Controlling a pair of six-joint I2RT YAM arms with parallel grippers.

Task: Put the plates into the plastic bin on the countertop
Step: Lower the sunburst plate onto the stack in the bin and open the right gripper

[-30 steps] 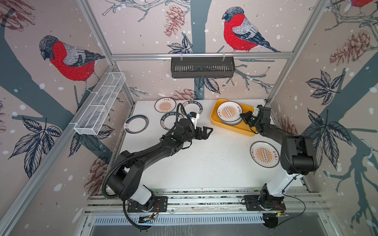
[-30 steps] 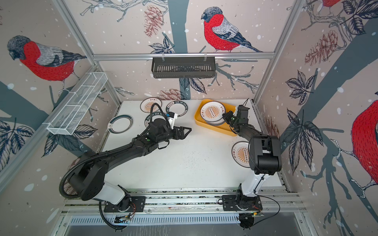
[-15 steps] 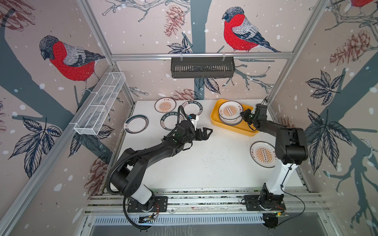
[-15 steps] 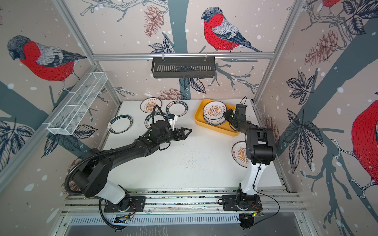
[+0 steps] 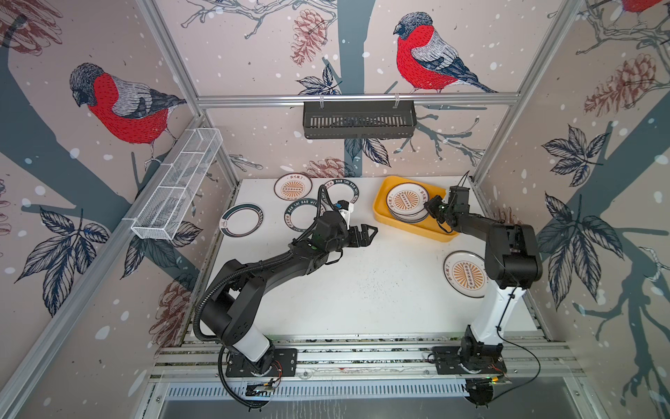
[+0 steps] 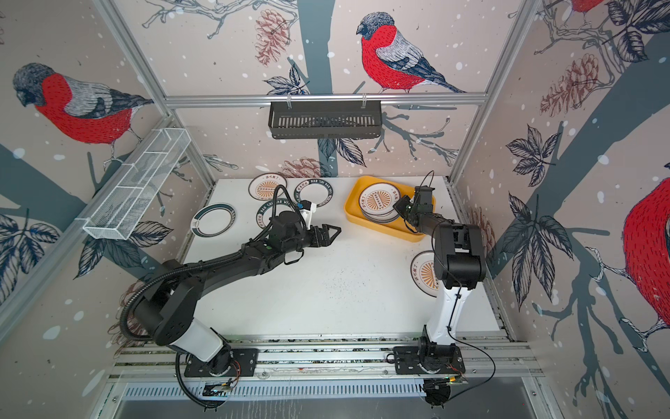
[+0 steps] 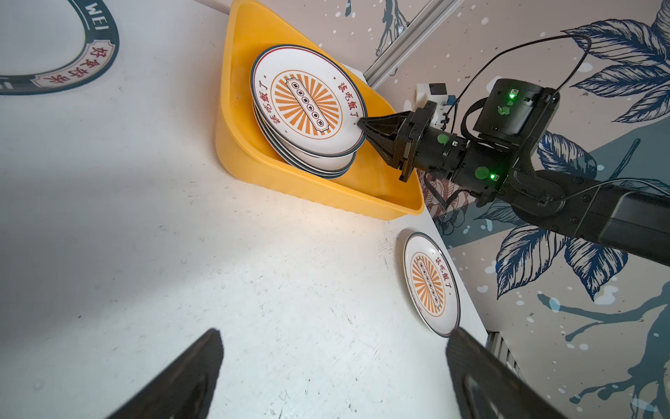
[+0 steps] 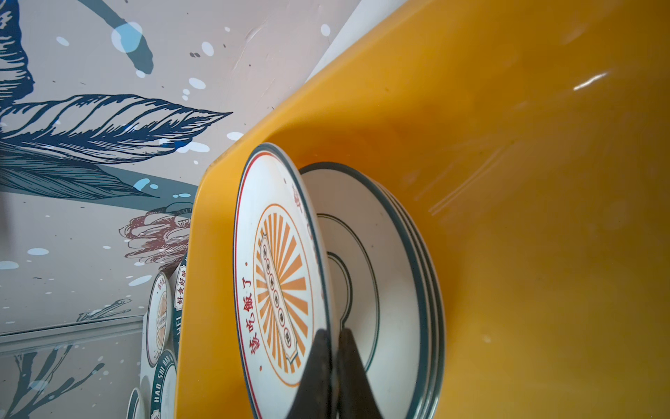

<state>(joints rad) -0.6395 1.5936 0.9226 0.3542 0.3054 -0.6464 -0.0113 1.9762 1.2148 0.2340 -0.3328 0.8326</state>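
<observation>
The yellow plastic bin (image 5: pixel 413 229) (image 7: pixel 290 181) (image 8: pixel 507 145) sits at the back right of the white countertop (image 5: pixel 362 290). Inside it is a stack of plates (image 5: pixel 408 217). The top one, an orange sunburst plate (image 5: pixel 403 199) (image 7: pixel 306 99) (image 8: pixel 279 283), is tilted up off the stack. My right gripper (image 5: pixel 429 207) (image 6: pixel 397 208) (image 7: pixel 360 124) (image 8: pixel 331 332) is shut on its rim. My left gripper (image 5: pixel 369 234) (image 6: pixel 335 232) (image 7: pixel 333 337) hangs open over the middle of the countertop, pointing at the bin, with nothing between its fingers.
Loose plates lie on the countertop: a sunburst one (image 5: pixel 293 186) and a lettered-rim one (image 5: pixel 340 190) at the back, another lettered one (image 5: pixel 301 217) partly under the left arm, a dark-rimmed one (image 5: pixel 242 220) at left, a sunburst one (image 5: pixel 464 274) beside the right arm.
The right arm's elbow has swung upright and its gripper has shifted slightly left over the bin, still shut on the plate. The left gripper has hardly moved.
</observation>
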